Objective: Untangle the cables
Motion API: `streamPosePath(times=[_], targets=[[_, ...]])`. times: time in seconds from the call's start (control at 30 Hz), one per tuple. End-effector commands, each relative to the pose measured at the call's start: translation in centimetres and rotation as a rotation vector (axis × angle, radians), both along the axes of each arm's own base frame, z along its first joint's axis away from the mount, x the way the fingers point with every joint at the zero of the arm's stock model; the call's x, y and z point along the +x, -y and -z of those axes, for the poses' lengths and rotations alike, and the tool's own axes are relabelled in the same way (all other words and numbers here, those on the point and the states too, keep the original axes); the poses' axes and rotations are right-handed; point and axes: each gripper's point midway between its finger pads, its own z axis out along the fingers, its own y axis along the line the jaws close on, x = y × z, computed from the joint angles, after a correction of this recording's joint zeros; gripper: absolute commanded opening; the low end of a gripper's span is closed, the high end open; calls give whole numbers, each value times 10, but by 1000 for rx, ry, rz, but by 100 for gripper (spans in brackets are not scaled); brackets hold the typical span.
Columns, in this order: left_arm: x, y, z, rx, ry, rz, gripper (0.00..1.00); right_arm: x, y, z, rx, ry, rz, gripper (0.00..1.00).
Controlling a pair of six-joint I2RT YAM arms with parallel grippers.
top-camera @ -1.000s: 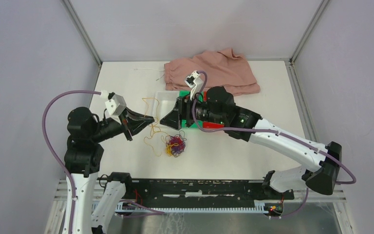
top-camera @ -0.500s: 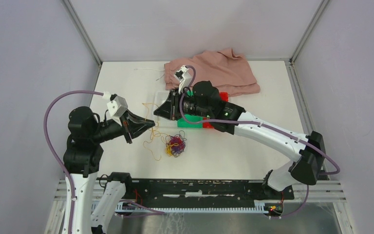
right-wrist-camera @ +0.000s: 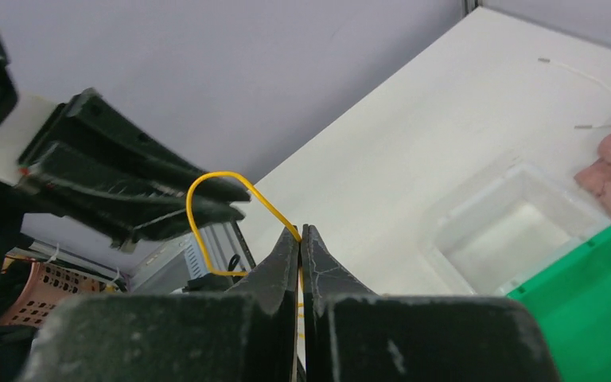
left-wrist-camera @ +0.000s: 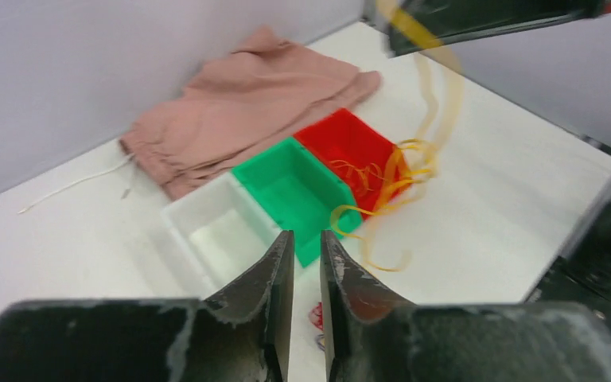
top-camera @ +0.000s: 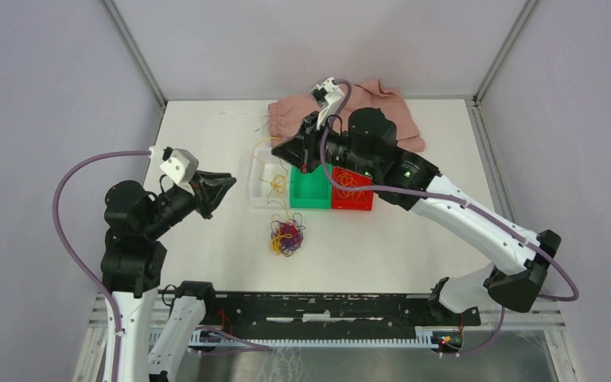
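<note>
My right gripper (top-camera: 289, 153) is shut on the yellow cable (top-camera: 274, 185) and holds it up above the bins. The cable loops out past the fingertips (right-wrist-camera: 207, 208) and hangs down in curls (left-wrist-camera: 398, 171). The red cable (top-camera: 285, 231) and the dark purple-blue cable (top-camera: 293, 239) lie in a small tangle on the table in front of the bins, with some yellow loops among them. My left gripper (top-camera: 227, 184) hovers to the left of the bins. Its jaws stand a narrow gap apart (left-wrist-camera: 308, 239) with nothing between them.
A clear white bin (top-camera: 256, 185), a green bin (top-camera: 310, 195) and a red bin (top-camera: 354, 197) stand in a row mid-table, with yellow loops showing in the red one. Behind them lies a pink cloth (top-camera: 374, 107) with a white drawstring (top-camera: 243, 114).
My right gripper has shut on the yellow cable and carried it up and back over the bins. My left gripper has let go, opened slightly and drawn back to the left.
</note>
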Motion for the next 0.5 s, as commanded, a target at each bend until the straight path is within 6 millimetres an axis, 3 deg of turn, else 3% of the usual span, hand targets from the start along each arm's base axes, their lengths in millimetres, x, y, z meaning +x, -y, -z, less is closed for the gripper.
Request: streamPosePath(times=[0.0,0.07,0.23,0.33,0.47], targets=[[37,-39,-15,13,97,-278,23,-9,22,-36,-11,143,3,1],[32,-30,-16,-1,82,-221,32,-12,22,-34,-20,138,-11,1],[-33,34,-17,-142,-56,270,88,-15,18,-33,-25,130,-40,1],[-50,44,-18,-170,-92,387,97,-15,10,-36,-34,131,-49,1],[-31,39,-19,-176,-64,309,97,-22,-5,-40,-59,148,-75,1]])
